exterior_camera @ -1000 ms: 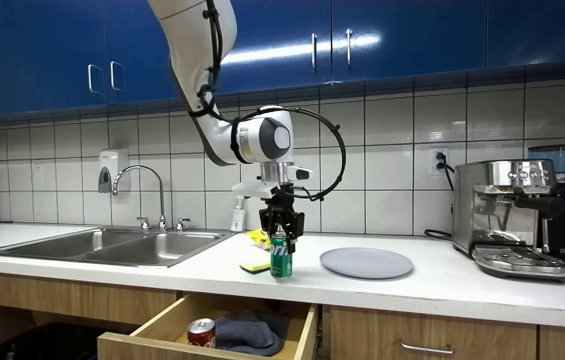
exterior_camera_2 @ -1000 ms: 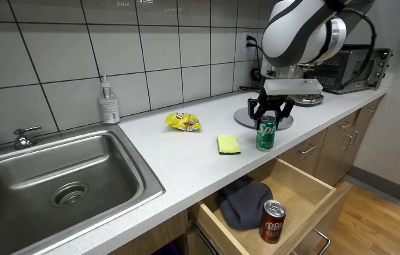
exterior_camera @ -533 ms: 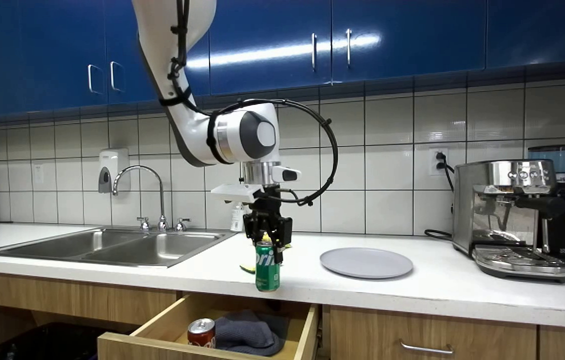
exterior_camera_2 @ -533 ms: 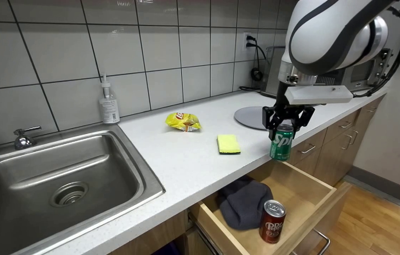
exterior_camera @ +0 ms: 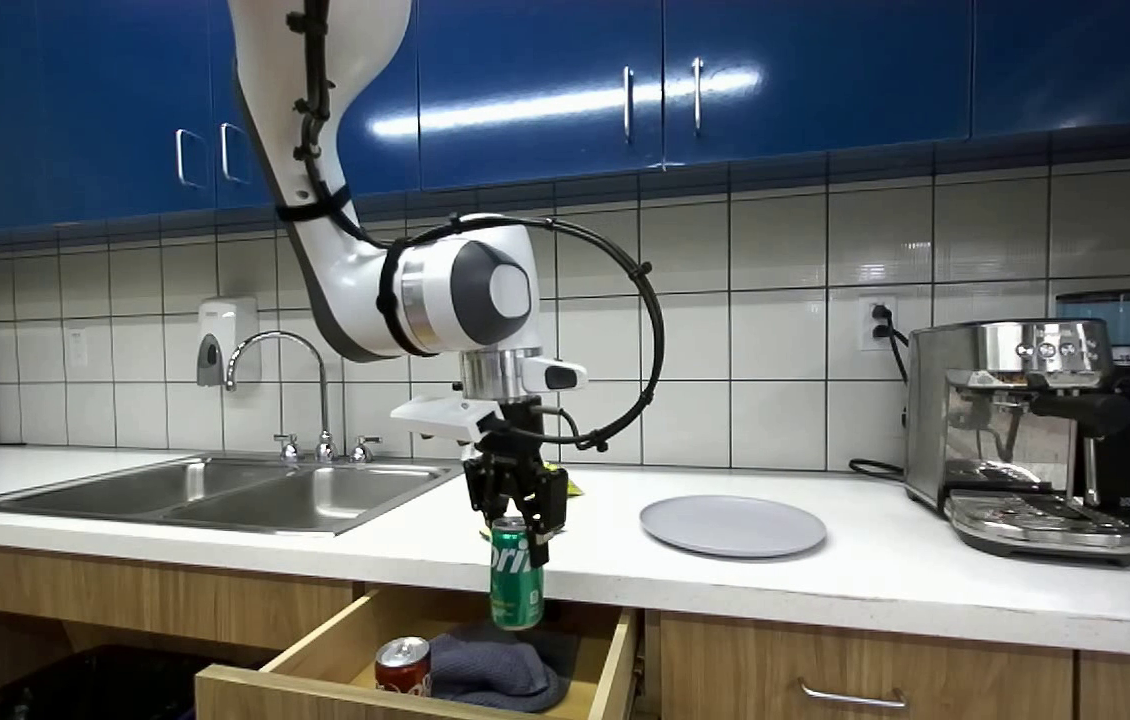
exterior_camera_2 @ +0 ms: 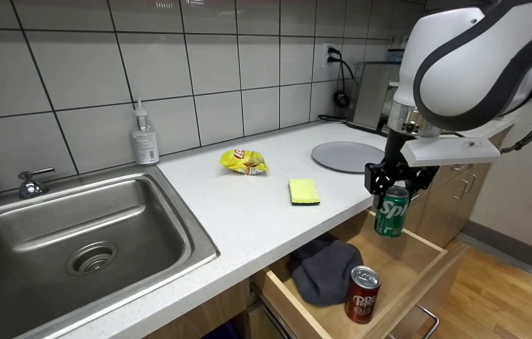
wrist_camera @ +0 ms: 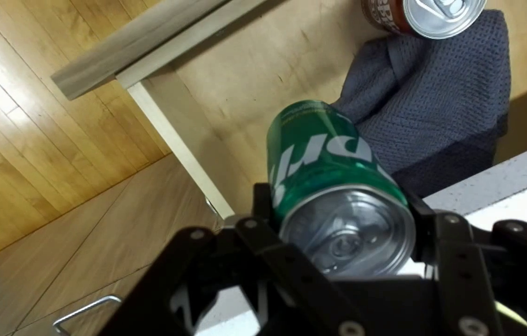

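While jaws grip one green can [exterior_camera_2: 390,219] | drawer [exterior_camera_2: 395,266]: one red can [exterior_camera_2: 362,301], one cloth [exterior_camera_2: 325,275]

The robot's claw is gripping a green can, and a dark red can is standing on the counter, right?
Not quite: the dark red can stands in the open drawer, as both exterior views show. The claw is indeed gripping the green can.

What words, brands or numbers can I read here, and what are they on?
"Spri", the rest unclear: green can
"Dr Pepper": red can
"23": lower on the red can
Too small or blurred: the logo on the yellow bag, the label on the soap bottle, lettering on the coffee machine
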Robot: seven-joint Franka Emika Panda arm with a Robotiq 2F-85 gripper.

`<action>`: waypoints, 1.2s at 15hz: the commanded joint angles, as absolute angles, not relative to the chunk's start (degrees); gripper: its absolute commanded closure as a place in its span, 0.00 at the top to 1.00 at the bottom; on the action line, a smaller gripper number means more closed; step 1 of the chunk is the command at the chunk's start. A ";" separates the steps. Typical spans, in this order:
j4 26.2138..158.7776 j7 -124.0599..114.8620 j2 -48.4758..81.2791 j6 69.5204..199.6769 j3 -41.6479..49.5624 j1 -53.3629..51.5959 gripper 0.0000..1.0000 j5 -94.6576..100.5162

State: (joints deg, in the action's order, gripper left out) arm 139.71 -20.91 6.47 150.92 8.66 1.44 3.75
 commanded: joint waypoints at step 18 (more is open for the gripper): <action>140.37 -21.28 21.66 168.81 9.12 -1.61 0.38 -0.99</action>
State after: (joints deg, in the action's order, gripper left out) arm 141.47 -21.35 20.09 167.45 8.78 -0.46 1.05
